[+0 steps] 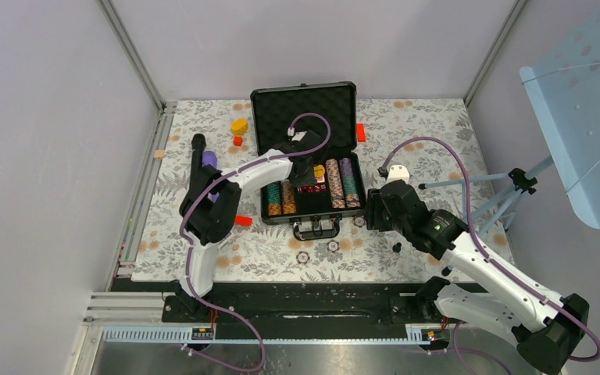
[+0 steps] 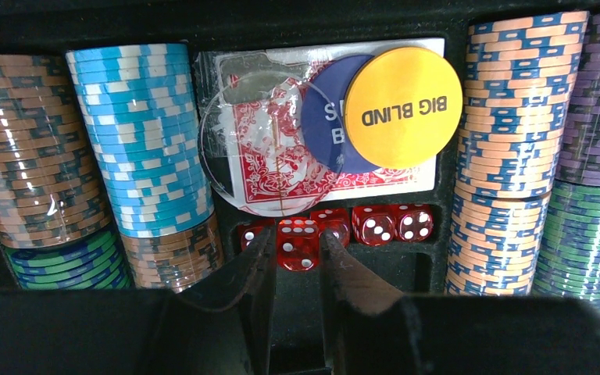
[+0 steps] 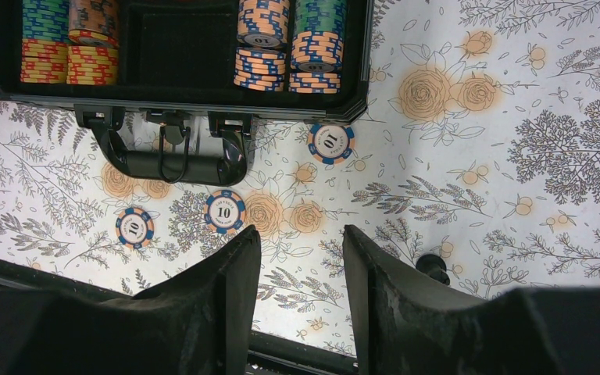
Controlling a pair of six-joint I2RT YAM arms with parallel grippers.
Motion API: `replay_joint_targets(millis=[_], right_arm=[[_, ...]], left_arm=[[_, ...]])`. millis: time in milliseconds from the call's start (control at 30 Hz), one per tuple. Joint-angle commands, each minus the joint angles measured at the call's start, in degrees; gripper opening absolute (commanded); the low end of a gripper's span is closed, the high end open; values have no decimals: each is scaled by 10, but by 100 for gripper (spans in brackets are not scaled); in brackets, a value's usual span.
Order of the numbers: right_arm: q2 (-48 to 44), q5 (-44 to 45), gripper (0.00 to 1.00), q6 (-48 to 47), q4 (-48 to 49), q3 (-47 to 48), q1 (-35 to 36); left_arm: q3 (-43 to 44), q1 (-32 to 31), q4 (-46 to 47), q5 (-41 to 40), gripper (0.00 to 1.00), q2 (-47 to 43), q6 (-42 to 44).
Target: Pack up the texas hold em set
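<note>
Near table [image 3: 476,156] edge: my right tool [image 3: 301,234] hangs spread and empty, three loose chips [image 3: 225,211] lying flat between it and the case [image 1: 281,105]. Flat chips on cloth may skid from the fingers instead of lifting. Further in, the case lies open mid-table with its chip rows stocked, and my left tool [image 2: 297,234] sits low in the middle compartment, jaws nearly together astride one of the red dice [image 2: 375,226]; I cannot tell whether it pinches. Judged risk: a careless lift flicks dice from their slot or knocks the buttons [image 2: 402,108] off the card deck [image 2: 266,168] beyond.
</note>
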Motion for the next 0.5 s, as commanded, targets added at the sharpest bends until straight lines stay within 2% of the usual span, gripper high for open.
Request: replay_joint_targets(millis=[0,467], right_arm=[[0,8,50,5,2,-2,-2],[-7,11,51,5,2,-10,-2]], left_arm=[[3,2,9,-6,19,4,-5],[12,2,12,13,23,11,-3]])
